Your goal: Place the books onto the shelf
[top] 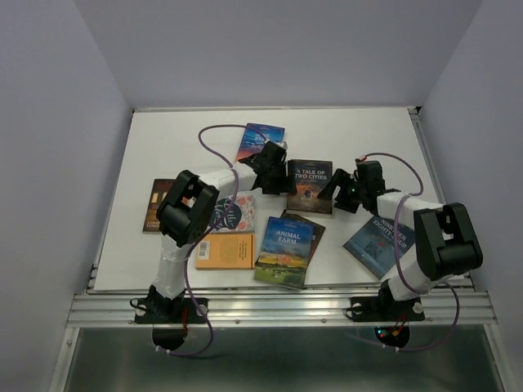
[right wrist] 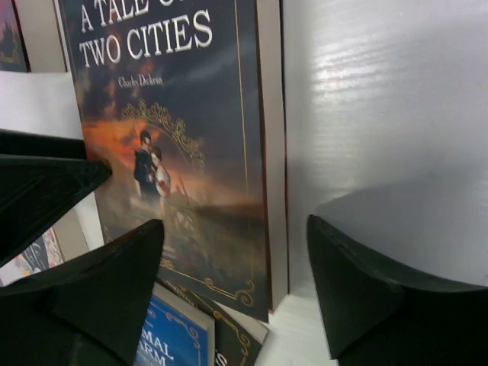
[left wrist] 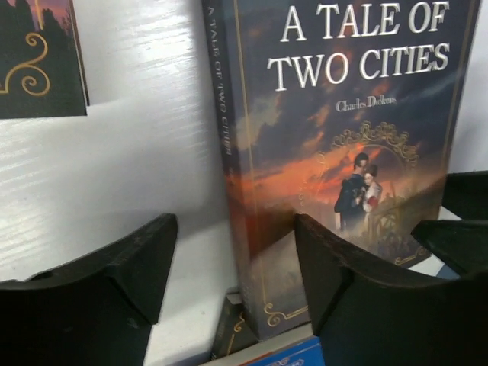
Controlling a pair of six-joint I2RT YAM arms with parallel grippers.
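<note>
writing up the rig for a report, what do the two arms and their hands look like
The left arm and right arm match: white tubular links, bulky black joint housings, black bases. A thin purple cable loops along each. The left hand and right hand are black, with two matte wedge-shaped fingers. No markings readable.

Book cover [left wrist: 351, 175] glossy paper; table [left wrist: 145, 168] finely grained, slight sheen; jaws matt plastic.
</note>
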